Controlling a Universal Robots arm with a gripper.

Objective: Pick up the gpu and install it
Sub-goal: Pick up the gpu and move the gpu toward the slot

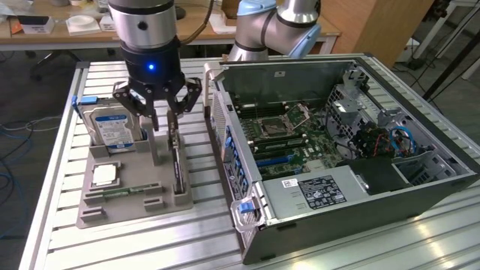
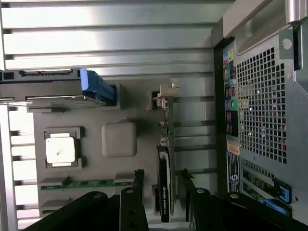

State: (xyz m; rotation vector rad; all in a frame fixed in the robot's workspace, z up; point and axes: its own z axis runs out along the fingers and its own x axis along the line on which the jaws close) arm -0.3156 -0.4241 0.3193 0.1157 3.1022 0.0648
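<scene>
We see the graphics card point(image 1: 179, 169) standing on its long edge in a slot of the grey holder point(image 1: 127, 211). Its long axis runs alongside the open computer case point(image 1: 360, 208), away from the exterior camera, with the pale metal bracket point(image 2: 166, 91) at the far end. The holder lies on a slatted metal table point(image 1: 150, 244), and a wooden desk point(image 1: 60, 38) stands behind. The graphics card is thin, flat and dark. The claw point(image 1: 163, 128) hangs over it, partly open, one finger on each side, pinching nothing.
</scene>
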